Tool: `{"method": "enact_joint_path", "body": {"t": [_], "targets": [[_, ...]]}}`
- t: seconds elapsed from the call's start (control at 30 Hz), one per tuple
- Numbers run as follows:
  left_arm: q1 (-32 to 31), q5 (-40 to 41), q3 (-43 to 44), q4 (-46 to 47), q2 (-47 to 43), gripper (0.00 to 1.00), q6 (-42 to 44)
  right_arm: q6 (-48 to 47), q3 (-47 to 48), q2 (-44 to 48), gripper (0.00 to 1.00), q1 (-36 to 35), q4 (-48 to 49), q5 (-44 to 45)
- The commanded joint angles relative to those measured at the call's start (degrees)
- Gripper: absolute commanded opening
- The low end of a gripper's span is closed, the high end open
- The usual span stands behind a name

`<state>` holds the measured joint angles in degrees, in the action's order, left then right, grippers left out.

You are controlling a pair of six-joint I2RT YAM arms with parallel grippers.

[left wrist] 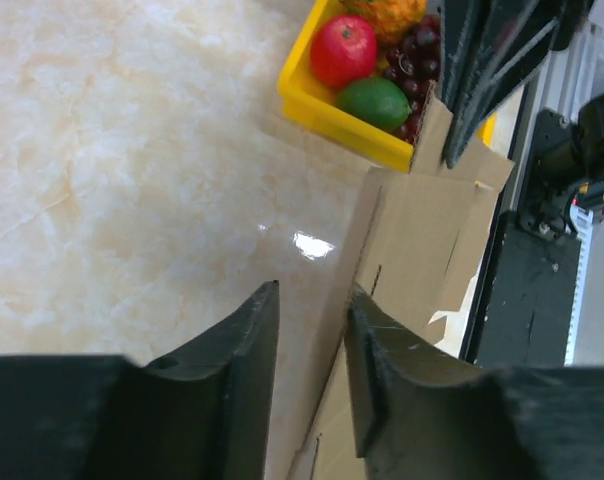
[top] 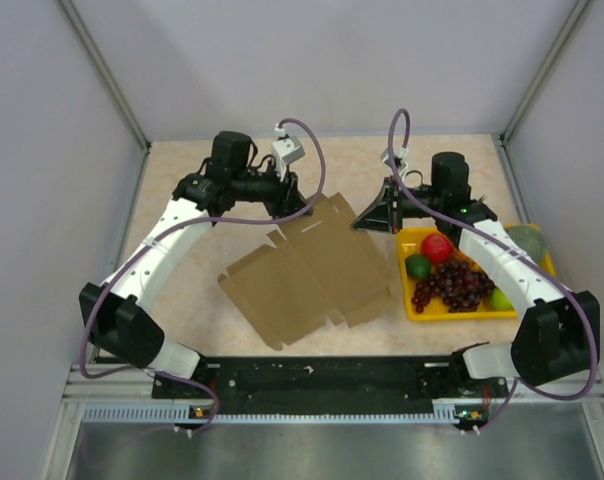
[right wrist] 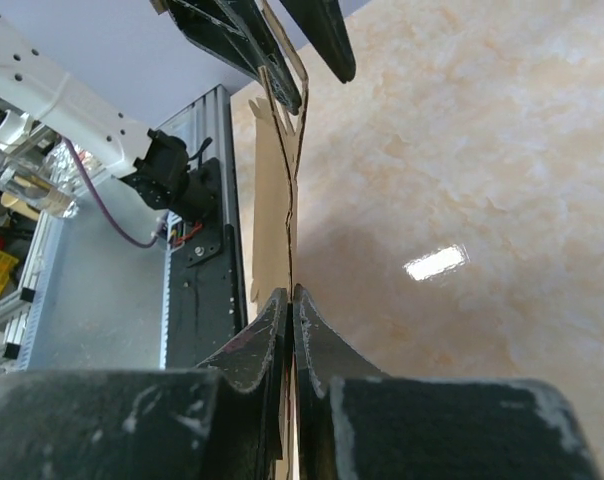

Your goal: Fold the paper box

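Held up off the table (top: pixel 362 165) betw. both arms, paper box (top: pixel 307 275) is an unfolded sheet w/ its far flap lifted. R gripper (right wrist: pixel 290 297) pinches that flap's edge tight. L gripper (left wrist: pixel 312 300) straddles the same edge, fingers part-spread, gap showing. Yellow fruit tray (top: pixel 482 313) sits just beside the sheet.

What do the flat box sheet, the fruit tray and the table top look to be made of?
The box sheet is brown kraft cardboard, matte, with die-cut flaps and crease lines. The fruit tray looks like moulded plastic: bright yellow, smooth, slightly shiny. The table top is glossy with a beige marble pattern and mirrors a lamp; stone or laminate, I cannot tell.
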<state>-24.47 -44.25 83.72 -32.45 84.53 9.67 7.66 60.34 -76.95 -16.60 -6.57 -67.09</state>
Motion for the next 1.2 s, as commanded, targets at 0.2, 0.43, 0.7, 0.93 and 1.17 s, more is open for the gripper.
{"method": "enact_joint_path", "body": {"t": [0.2, 0.43, 0.7, 0.93, 1.17], "targets": [[0.12, -6.9, -2.51, 2.21, -3.4, 0.0, 2.63, -1.33, -0.75, 0.22, 0.4, -2.91, 3.49, -1.55], [0.12, -11.12, -3.39, 2.39, -4.64, 0.0, 4.04, -1.24, 0.39, -2.23, 0.56, -3.62, 4.37, -1.99], [0.12, -16.48, -3.04, 1.33, -4.9, 0.0, 5.53, -1.07, 1.36, -4.79, 0.41, -5.02, 4.98, -3.65], [0.39, -6.6, -1.89, 6.59, -5.86, 0.18, -3.4, 7.07, -0.91, -3.48, 0.0, -7.13, 15.07, -3.68], [1.44, 23.0, -21.98, 18.38, -29.46, 0.77, -15.64, 12.55, -3.56, 0.75, 0.0, -6.17, 17.11, 6.01]]}}
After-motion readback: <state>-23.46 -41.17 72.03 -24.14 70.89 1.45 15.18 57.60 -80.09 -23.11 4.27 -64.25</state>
